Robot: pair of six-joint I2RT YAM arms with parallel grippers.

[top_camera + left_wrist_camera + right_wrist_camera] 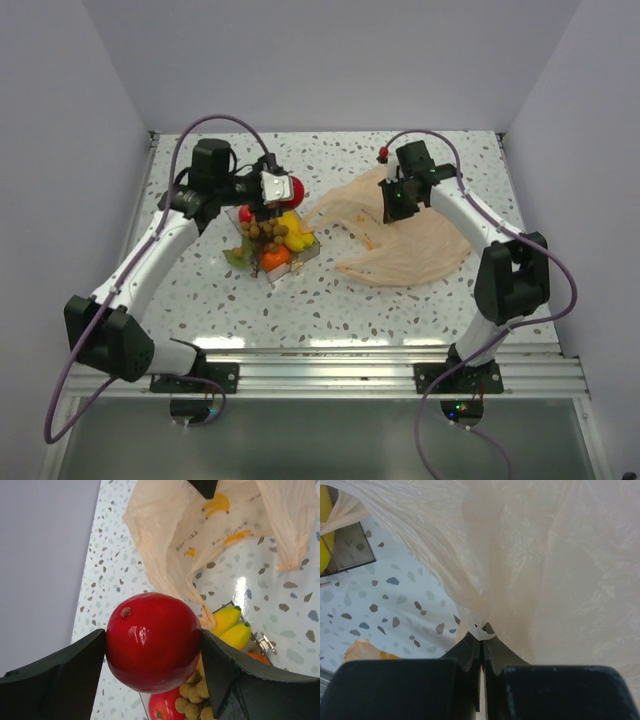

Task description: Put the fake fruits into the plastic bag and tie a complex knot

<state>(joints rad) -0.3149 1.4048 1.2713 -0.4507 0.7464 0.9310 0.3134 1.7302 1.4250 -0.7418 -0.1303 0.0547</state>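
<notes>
My left gripper (152, 642) is shut on a glossy red apple (153, 641) and holds it above the clear tray (300, 262); it also shows from above (293, 189). In the tray lie a second red apple (165, 706), a yellow banana (230, 627), a tan grape cluster (196, 696) and an orange piece (276, 257). The peach-orange plastic bag (415, 248) lies open right of the tray. My right gripper (483, 632) is shut on a pinched edge of the bag (530, 570) and lifts it at the far side (398, 198).
The tray stands left of centre on the speckled table. White walls close the table at the back and both sides. The bag's left handle (330, 212) reaches towards the tray.
</notes>
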